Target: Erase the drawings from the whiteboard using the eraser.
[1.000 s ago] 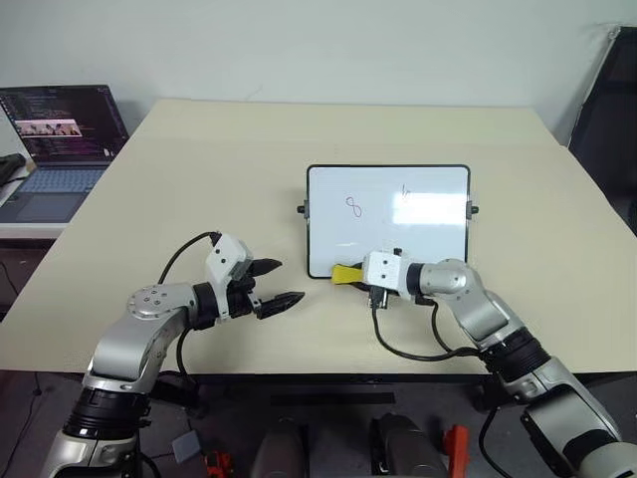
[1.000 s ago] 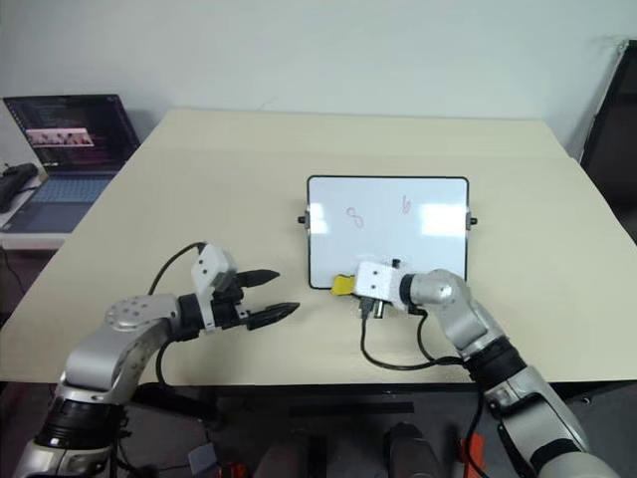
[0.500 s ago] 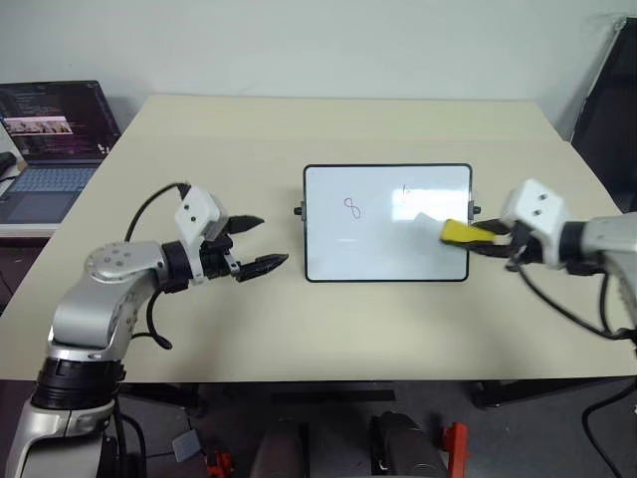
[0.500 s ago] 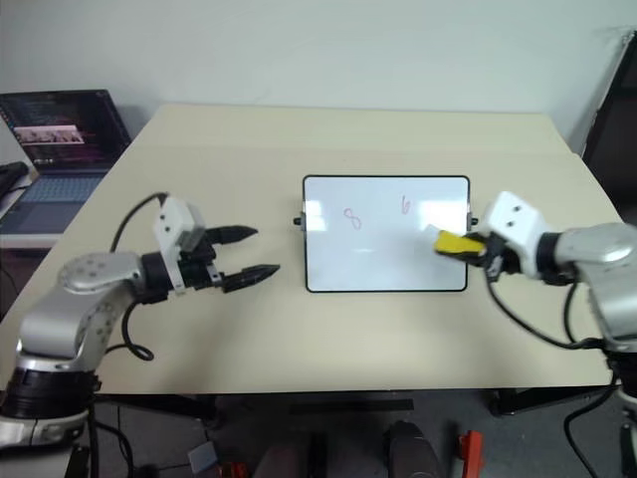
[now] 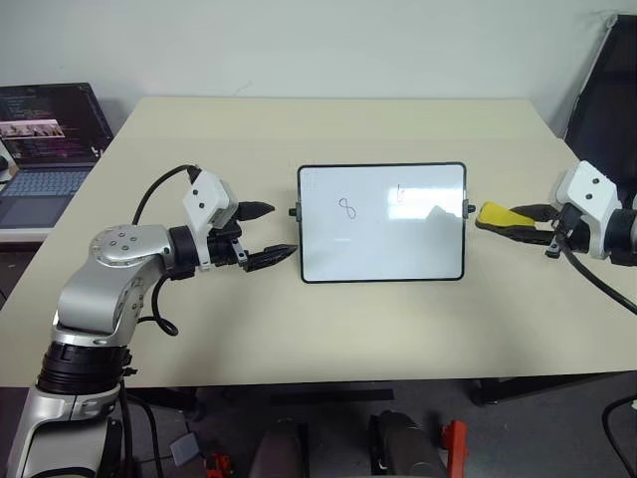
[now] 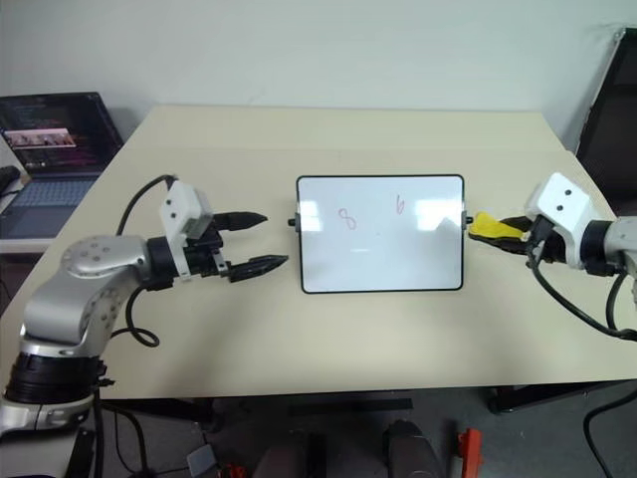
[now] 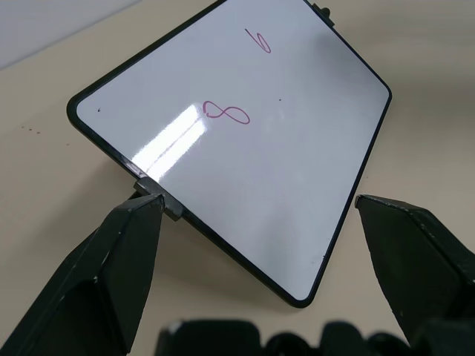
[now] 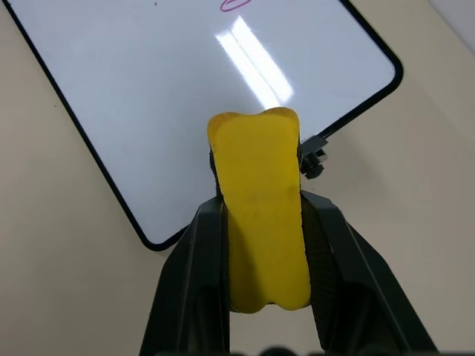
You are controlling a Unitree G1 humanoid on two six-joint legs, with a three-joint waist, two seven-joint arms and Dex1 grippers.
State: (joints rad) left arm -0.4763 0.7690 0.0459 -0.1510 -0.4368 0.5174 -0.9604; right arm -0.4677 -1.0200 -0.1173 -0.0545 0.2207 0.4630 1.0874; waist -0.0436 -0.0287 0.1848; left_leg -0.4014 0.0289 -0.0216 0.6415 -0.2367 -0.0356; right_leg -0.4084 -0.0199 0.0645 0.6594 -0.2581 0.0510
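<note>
From the head camera, the whiteboard [image 5: 382, 222] lies flat mid-table [image 5: 328, 329], two drawings [image 5: 347, 208] on its upper half: an 8 and a mark like a 6. The left gripper [image 5: 269, 235] hovers just beside the board's left edge, fingers apart. The right gripper [image 5: 526, 221] hangs off the board's right edge, clamped on the yellow eraser [image 5: 498, 215]. A laptop [image 5: 45, 139] sits open far left.

Left wrist view: two black fingers [image 7: 104, 271] spread wide, with the board's corner and side knob [image 7: 159, 200] between them.

Right wrist view: the eraser [image 8: 261, 219] is pinched between both fingers over the board's corner.
</note>
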